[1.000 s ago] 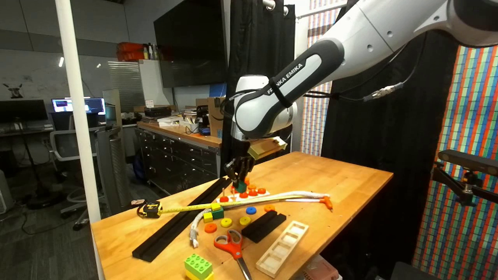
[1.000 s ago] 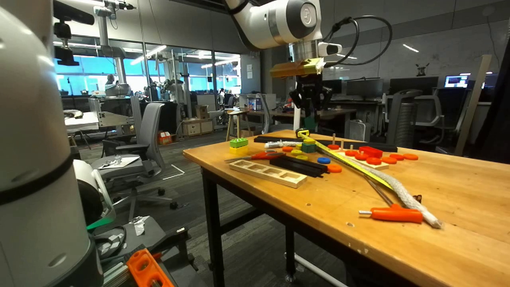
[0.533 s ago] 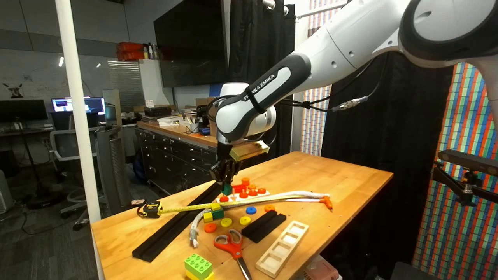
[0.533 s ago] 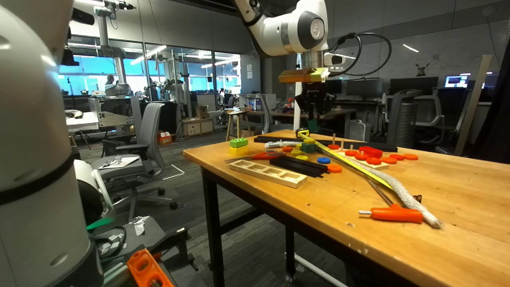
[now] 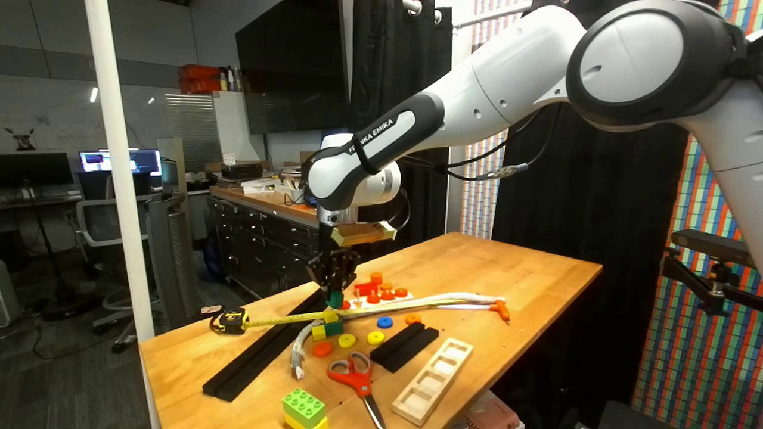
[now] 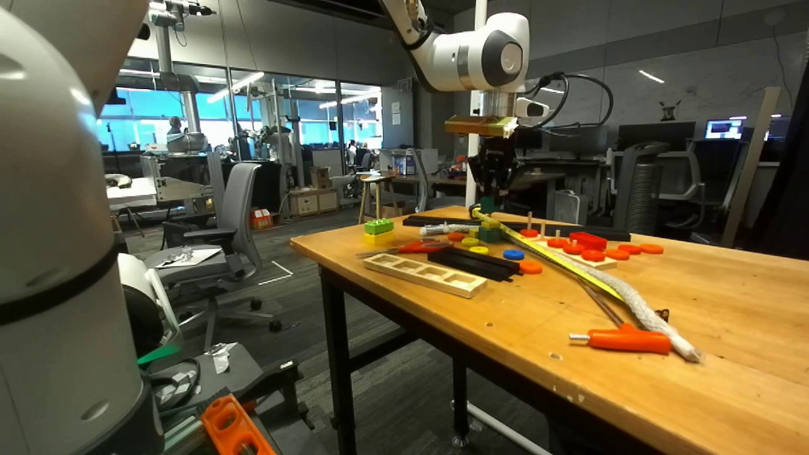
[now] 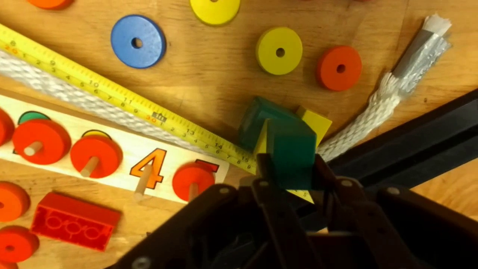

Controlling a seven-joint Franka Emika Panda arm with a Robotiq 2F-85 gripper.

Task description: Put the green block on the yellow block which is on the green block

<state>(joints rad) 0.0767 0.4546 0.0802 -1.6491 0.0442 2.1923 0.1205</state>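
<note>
Green block (image 7: 294,155) is gripped by the pincer (image 7: 293,172), whose two fingers are drawn in to the block's width and press on opposite sides. It is up in the air over the worktop (image 5: 477,259), and in an exterior view a thin gap shows between it and the yellow block (image 6: 490,224) below. That yellow block sits on the lower green block (image 5: 335,328). A second yellow block (image 5: 319,333) is right beside this stack; whether they touch is hard to tell. From the wrist, the held block hides part of the stack. A tape measure (image 5: 232,322) stretches its yellow strip (image 7: 127,101) along a white rope (image 7: 379,101) and close past the lower green block. Near these lie a blue ring (image 7: 130,35), two yellow rings (image 7: 274,41) and a number board (image 7: 171,156) with red rings (image 7: 104,152) on its pegs. Scissors (image 5: 361,386) and a wooden tray (image 6: 418,280) lie farther off, near a lime brick (image 6: 379,226) set on a yellow brick (image 6: 379,239).
</note>
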